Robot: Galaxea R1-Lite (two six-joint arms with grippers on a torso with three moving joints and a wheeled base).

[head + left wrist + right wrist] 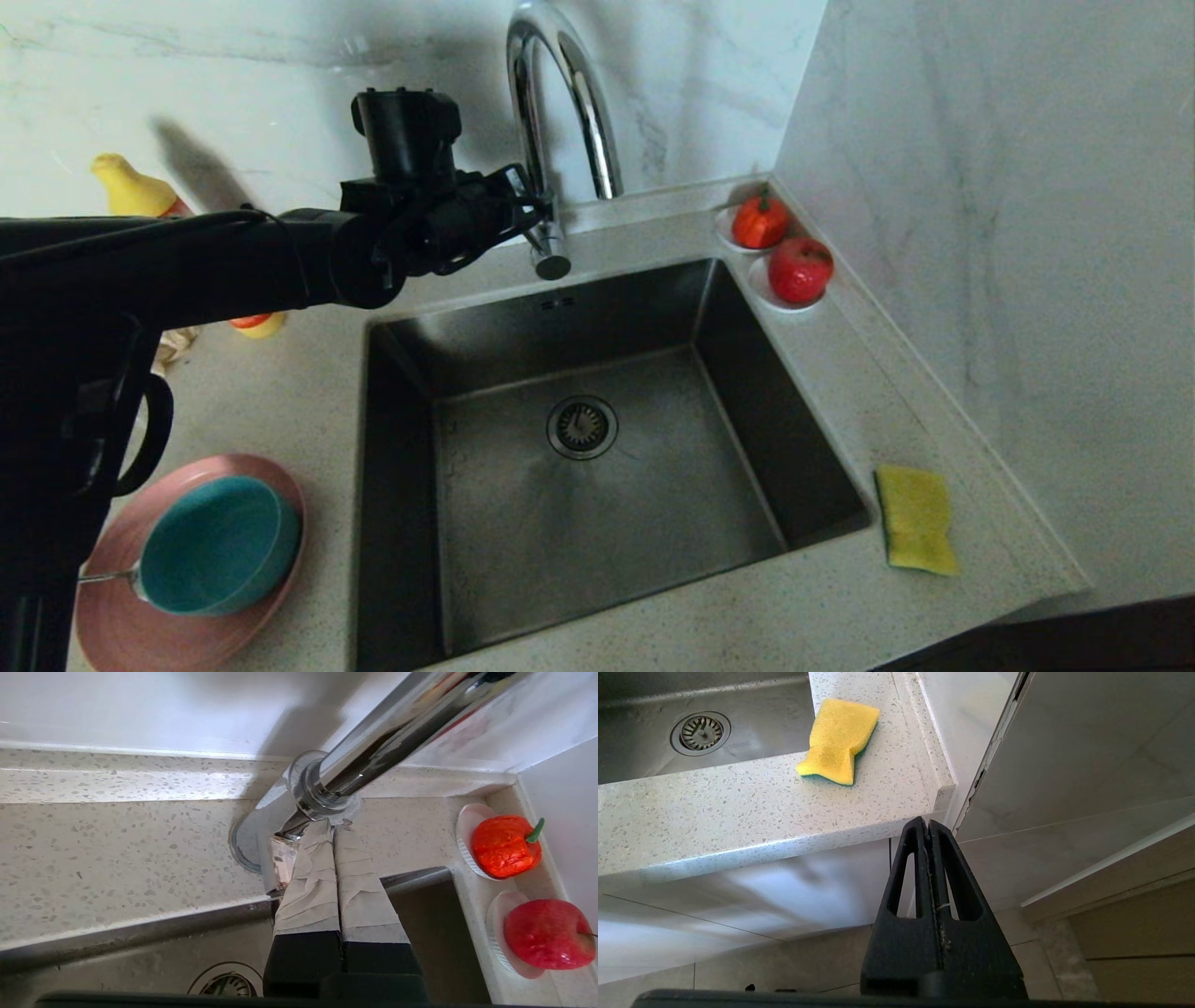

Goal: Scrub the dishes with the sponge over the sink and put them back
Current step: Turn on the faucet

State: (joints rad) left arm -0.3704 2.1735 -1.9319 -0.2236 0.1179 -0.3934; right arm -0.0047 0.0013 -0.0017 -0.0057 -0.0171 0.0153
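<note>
Left gripper [332, 828]: jaws clenched, empty, at tap [551, 112] base | right gripper [928, 826]: clenched, empty | sponge [915, 518]: countertop

Head camera looks down over the sink [597, 448]; both wrist cameras, the right from above counter level, share its drain [700, 732].

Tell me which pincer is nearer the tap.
Left. The left pincer, shut, has its tips right at the base of the tap behind the sink. The right pincer, shut, hangs below the counter edge, off by the sponge corner.
</note>
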